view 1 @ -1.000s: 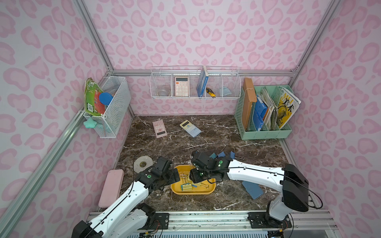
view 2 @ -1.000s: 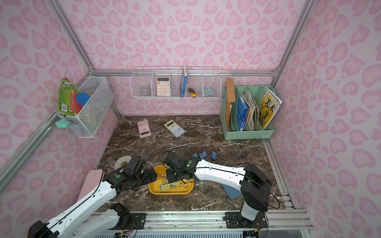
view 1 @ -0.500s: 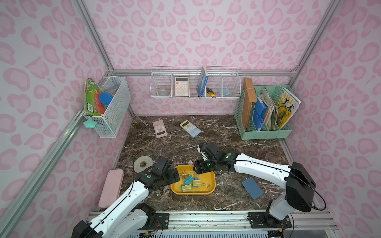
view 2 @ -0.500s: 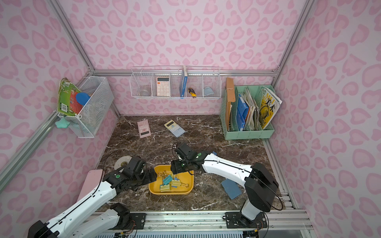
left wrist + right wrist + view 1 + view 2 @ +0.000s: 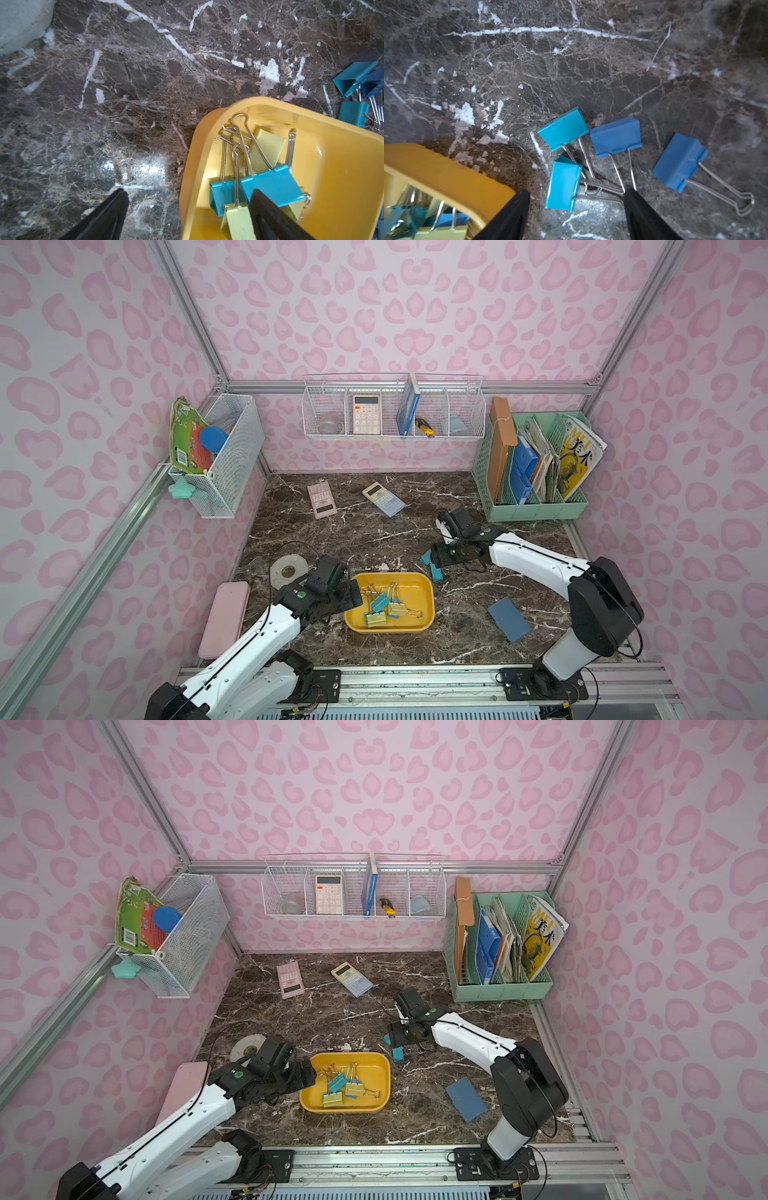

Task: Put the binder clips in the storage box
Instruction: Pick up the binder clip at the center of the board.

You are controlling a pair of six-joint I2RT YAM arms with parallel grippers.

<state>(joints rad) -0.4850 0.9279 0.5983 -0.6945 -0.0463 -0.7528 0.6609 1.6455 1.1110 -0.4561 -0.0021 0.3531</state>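
1. The left gripper (image 5: 354,598) hangs at the left end of the storage box (image 5: 390,628), jaws wide apart and holding nothing; one finger is outside over the marble table (image 5: 124,104), the other inside above the stowed clips; it looks well placed to steady the box and should keep out of the drop path.
2. The storage box sits near the front middle of the table; several binder clips (image 5: 384,608), teal and pale yellow, lie tangled in its left half; the bare far right end is probably the better landing spot.
3. Four loose clips (image 5: 432,568) lie on the table just beside the box's far right corner; two are teal, two blue.
4. The right gripper (image 5: 576,192) hovers over them, jaws apart and empty; the nearest teal clip (image 5: 562,185) lies between its fingers; that clip's wire handles cross a neighbour's, so it is best to close on the folded body rather than the loops and lift slowly; a snagged neighbour may drag along.
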